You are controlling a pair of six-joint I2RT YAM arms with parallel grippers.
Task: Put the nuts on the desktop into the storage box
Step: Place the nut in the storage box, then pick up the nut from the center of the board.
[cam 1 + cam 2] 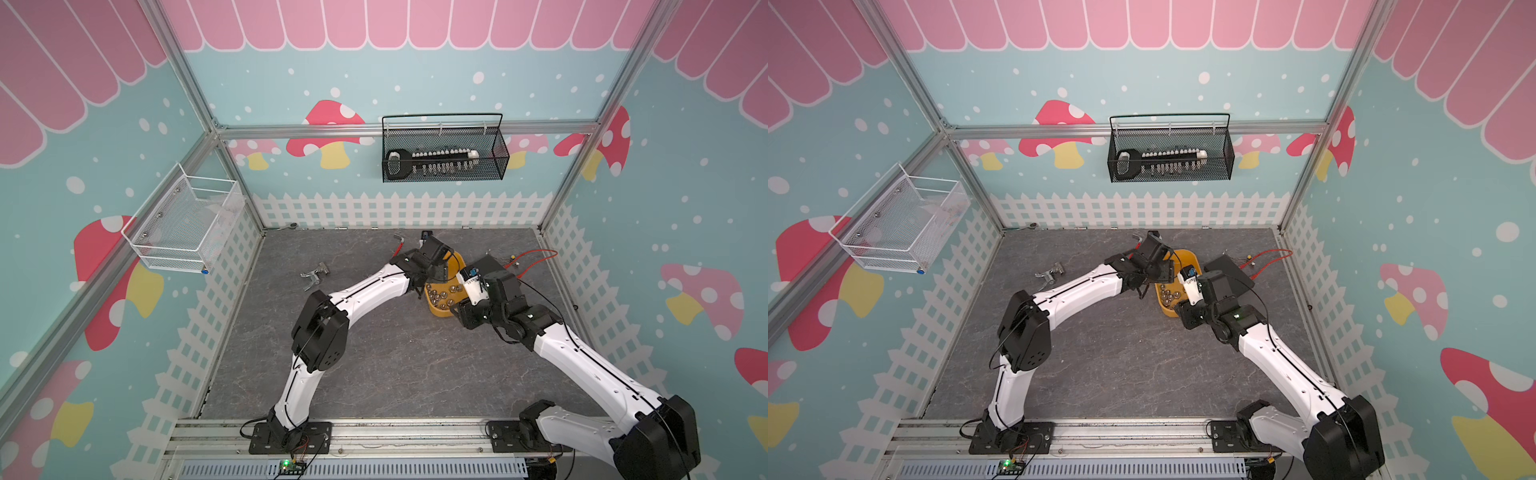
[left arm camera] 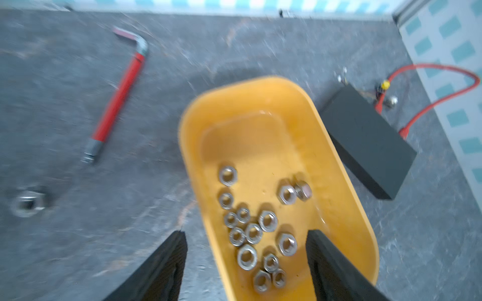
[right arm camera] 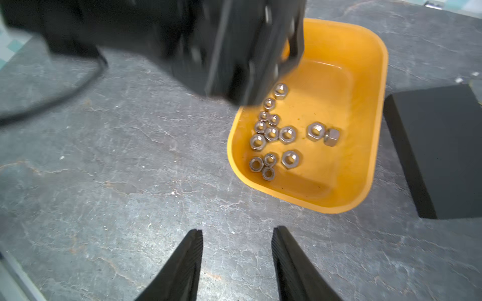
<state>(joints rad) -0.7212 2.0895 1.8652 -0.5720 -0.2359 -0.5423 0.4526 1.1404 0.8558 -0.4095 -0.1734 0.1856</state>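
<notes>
Your left pincer [image 2: 246, 232] hangs wide open and empty over the storage box [image 1: 439, 311], toward 2 o'clock of worktop [image 1: 374, 353] centre with nuts [image 3: 271, 133] clustered inside, one stray nut [image 2: 26, 206] outside, while the right pincer [image 3: 238, 229] hangs half-open and empty beside the box.

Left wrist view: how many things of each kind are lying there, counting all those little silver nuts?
nuts in the storage box: 14
blurred nut-like ring on the desktop: 1
red-handled wrench: 1
black block: 1
red cable: 1
storage box: 1
Total: 19; the tiny bits by the cable are too small to count.
</notes>
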